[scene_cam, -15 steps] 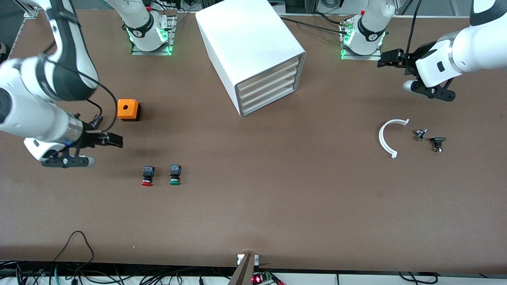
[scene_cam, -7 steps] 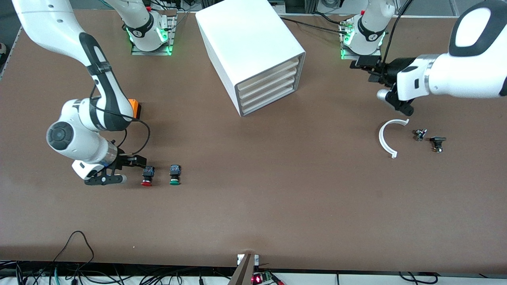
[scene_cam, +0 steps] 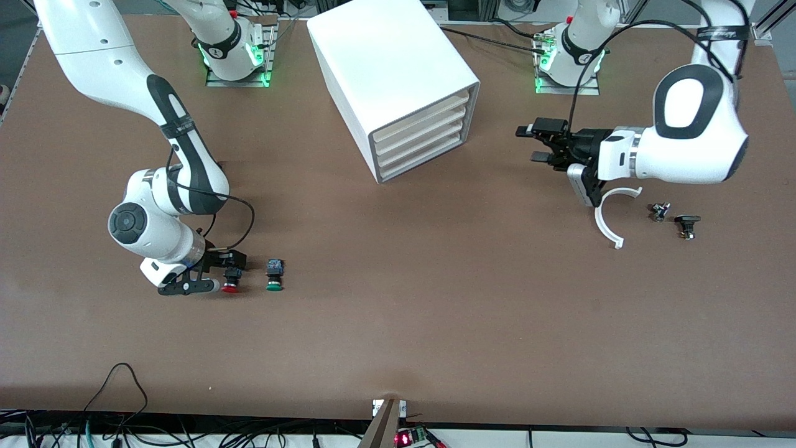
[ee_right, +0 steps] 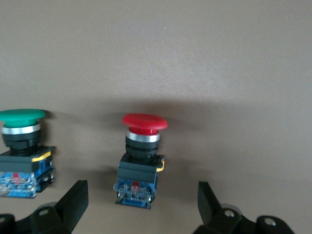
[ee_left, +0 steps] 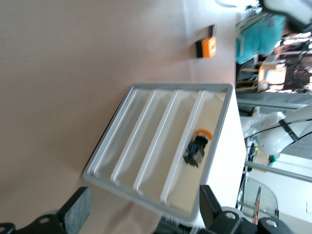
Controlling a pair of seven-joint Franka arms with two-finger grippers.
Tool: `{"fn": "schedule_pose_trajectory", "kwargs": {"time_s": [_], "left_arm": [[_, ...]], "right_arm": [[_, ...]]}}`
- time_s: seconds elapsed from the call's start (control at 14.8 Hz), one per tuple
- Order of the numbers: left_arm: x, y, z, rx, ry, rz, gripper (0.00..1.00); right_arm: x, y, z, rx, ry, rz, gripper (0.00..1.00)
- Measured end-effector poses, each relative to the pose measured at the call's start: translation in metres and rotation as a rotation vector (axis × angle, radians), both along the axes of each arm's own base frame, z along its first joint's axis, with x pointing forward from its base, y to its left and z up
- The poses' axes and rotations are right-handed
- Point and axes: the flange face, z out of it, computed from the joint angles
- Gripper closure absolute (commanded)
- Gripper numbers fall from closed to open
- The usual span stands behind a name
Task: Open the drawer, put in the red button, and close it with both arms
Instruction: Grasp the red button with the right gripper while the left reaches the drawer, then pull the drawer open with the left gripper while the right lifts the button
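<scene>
Two white arms reach over the brown counter (scene_cam: 398, 323). One big white cabinet (scene_cam: 388, 74) stands on it between the two arm bases, and it is the landmark here. It has four drawers, one above the other, and all four are pushed in. The drawer (scene_cam: 420, 129) for the task is the second from the top.

The right gripper (scene_cam: 231, 266) sits low at the counter, nearer to the front camera than the cabinet and toward the right arm's end. Its jaws are spread wide and hold nothing. In the right wrist view the two dark fingers (ee_right: 73, 200) stand on each side of the red button (ee_right: 142, 158), not touching it.

There are three push buttons, one of them with an orange cap at the drawer fronts. The red button (scene_cam: 231, 281) lies on the counter, nearer to the front camera than the cabinet. One green button (scene_cam: 274, 275) lies just beside it, on the side toward the left arm's end.

The left gripper (scene_cam: 542, 144) hangs over the counter beside the cabinet, toward the left arm's end. It points at the drawer fronts. Its jaws are spread wide and hold nothing.

One white curved piece (scene_cam: 606, 218) lies on the counter, nearer to the front camera than the left gripper. Two small dark parts (scene_cam: 675, 218) lie beside it, toward the left arm's end.
</scene>
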Motion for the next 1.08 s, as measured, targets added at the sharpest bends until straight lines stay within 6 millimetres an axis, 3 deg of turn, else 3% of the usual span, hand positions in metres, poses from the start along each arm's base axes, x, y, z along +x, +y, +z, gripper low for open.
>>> {"fn": "schedule_pose_trajectory", "kwargs": {"time_s": [0.14,0.27,0.47,0.54,0.61,0.68,0.88,1.08], "left_arm": [[-0.013,-0.02,-0.027,-0.054,-0.04,0.036,0.02],[-0.031,-0.046,-0.051,-0.073,-0.047,0.049,0.02],[-0.045,-0.065,-0.073,-0.087,-0.05,0.035,0.02],[-0.046,-0.066,-0.081,-0.107,-0.055,0.035,0.05],[-0.049,-0.066,-0.099,-0.144,-0.055,0.036,0.07],[-0.052,-0.068,-0.112,-0.159,-0.048,0.03,0.08],[-0.069,-0.089,-0.147,-0.197,0.004,-0.002,0.12],[-0.088,-0.105,-0.161,-0.212,0.047,-0.025,0.19]], "right_arm": [[-0.001,0.001,-0.012,0.001,0.001,0.001,0.09],[-0.002,0.003,-0.019,0.001,0.004,0.004,0.22],[-0.002,0.005,-0.022,0.001,0.005,0.006,0.55],[-0.002,0.005,-0.022,0.001,0.003,0.006,0.7],[-0.002,0.005,-0.022,0.002,0.002,0.006,0.92],[-0.002,0.005,-0.022,0.002,0.001,0.006,1.0],[-0.001,0.008,-0.02,0.002,-0.003,0.01,1.0],[0.002,0.011,-0.015,0.004,-0.011,-0.001,1.0]]}}
